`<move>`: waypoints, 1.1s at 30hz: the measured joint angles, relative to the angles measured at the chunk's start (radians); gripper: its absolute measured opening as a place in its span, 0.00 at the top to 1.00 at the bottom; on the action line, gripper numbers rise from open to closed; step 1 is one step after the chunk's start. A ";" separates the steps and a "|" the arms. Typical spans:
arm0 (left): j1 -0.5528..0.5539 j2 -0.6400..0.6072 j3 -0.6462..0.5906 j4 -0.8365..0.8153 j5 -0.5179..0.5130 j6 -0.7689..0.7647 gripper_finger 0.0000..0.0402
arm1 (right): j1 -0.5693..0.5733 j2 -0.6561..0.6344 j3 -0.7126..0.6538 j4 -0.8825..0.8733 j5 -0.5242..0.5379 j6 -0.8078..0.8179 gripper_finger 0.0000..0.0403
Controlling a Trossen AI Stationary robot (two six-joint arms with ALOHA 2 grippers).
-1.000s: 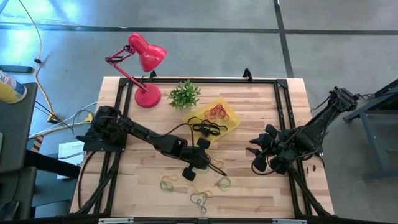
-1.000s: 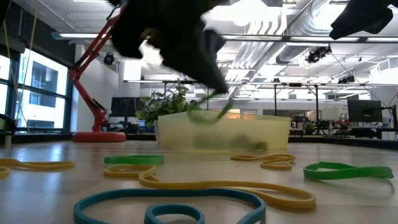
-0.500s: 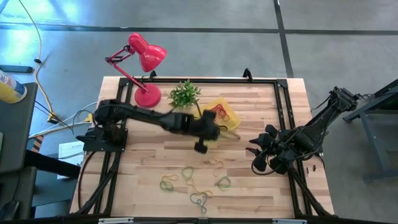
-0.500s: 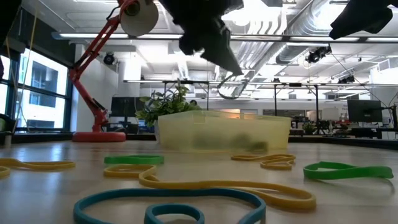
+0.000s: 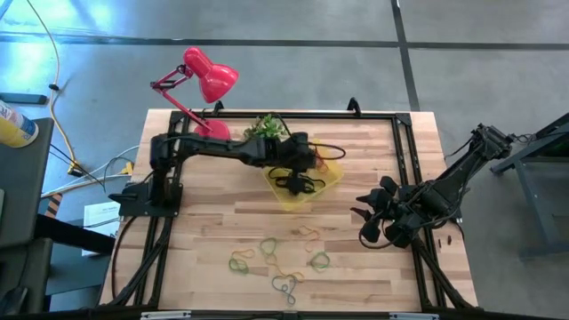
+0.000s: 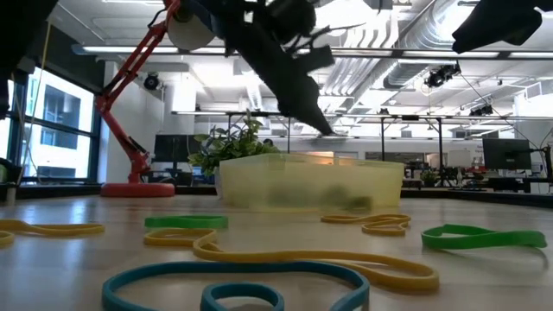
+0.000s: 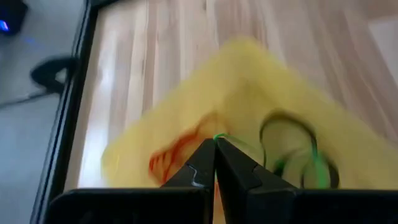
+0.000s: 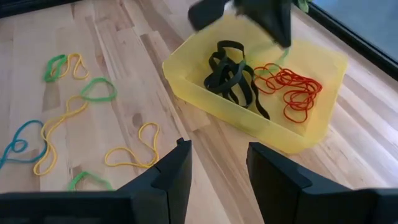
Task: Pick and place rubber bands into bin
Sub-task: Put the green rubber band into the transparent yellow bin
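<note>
The bin [image 5: 307, 182], a shallow translucent yellow tray, stands on the table in front of the plant and holds black rubber bands [image 8: 233, 78] and red ones [image 8: 292, 90]. My left gripper [image 5: 316, 163] hangs above the bin, shut on a green rubber band [image 7: 311, 168]. The right wrist view shows it over the bin's far side [image 8: 273, 22]. Several loose rubber bands [image 5: 277, 262] in green, yellow and blue lie flat on the table near its front edge. My right gripper [image 5: 366, 213] is open, clear of the table at its right side, with nothing between its fingers [image 8: 217, 168]. My left gripper pinches a short stretch of the green band [image 7: 217, 137] between its two fingertips. The fingers slant down from the table's left. The band is lifted clear and hangs as a slack loop [image 7: 314, 177] below the fingers, over the inside of the bin.
A red desk lamp [image 5: 209, 98] and a green spiky plant [image 5: 264, 132] stand at the table's far edge, just left of the bin. A black frame [image 5: 400, 151] runs round the tabletop. Bare wood lies between the bin and the loose bands.
My left gripper has swung from the middle of the table toward the far edge and now hangs over the bin, staying shut. The green band went with it, clear of the table. My right arm has kept still.
</note>
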 joint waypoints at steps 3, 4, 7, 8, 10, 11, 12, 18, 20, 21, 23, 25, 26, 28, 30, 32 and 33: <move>-0.001 0.037 0.002 0.049 0.031 -0.027 1.00 | -0.012 0.000 0.000 0.000 -0.003 0.000 0.64; -0.001 0.051 0.003 0.061 0.037 -0.037 1.00 | -0.018 0.000 0.000 0.000 -0.003 -0.001 0.64; -0.001 0.085 0.003 0.057 0.042 -0.058 1.00 | -0.026 0.000 0.000 0.000 -0.007 -0.001 0.64; -0.001 0.094 0.003 0.064 0.041 -0.064 1.00 | -0.028 0.000 0.000 0.000 -0.007 -0.001 0.64; -0.001 0.106 0.004 0.071 0.044 -0.079 1.00 | -0.034 0.000 0.000 -0.001 -0.007 -0.003 0.64; -0.001 0.110 0.004 0.071 0.047 -0.085 1.00 | -0.036 0.000 0.000 0.000 -0.008 -0.006 0.64; -0.001 0.112 0.004 0.071 0.048 -0.087 1.00 | -0.038 0.000 0.000 0.000 -0.009 -0.012 0.64; -0.007 0.118 0.004 0.117 0.046 -0.087 0.99 | -0.052 0.000 0.000 0.000 -0.019 -0.024 0.64; -0.008 0.118 0.004 0.129 0.052 -0.088 0.97 | -0.056 0.000 0.000 0.000 -0.019 -0.024 0.64; -0.008 0.118 0.004 0.133 0.065 -0.088 0.96 | -0.057 0.000 0.000 0.000 -0.019 -0.024 0.64; -0.007 0.118 0.004 0.153 0.095 -0.088 0.93 | -0.057 0.000 0.000 0.000 -0.019 -0.027 0.64; -0.007 0.118 0.004 0.172 0.118 -0.087 0.88 | -0.057 0.000 0.000 -0.001 -0.019 -0.027 0.64; -0.007 0.118 0.004 0.178 0.126 -0.085 0.86 | -0.057 0.000 0.000 -0.002 -0.019 -0.027 0.64; -0.007 0.118 0.004 0.188 0.139 -0.083 0.80 | -0.057 0.000 0.000 -0.002 -0.019 -0.027 0.64; -0.007 0.118 0.004 0.189 0.143 -0.087 0.74 | -0.057 0.000 0.000 -0.002 -0.019 -0.027 0.64; -0.007 0.118 0.004 0.177 0.151 -0.095 0.68 | -0.057 0.000 0.000 -0.002 -0.022 -0.027 0.64; -0.007 0.118 0.004 0.173 0.170 -0.098 0.65 | -0.057 0.000 0.000 -0.002 -0.026 -0.026 0.64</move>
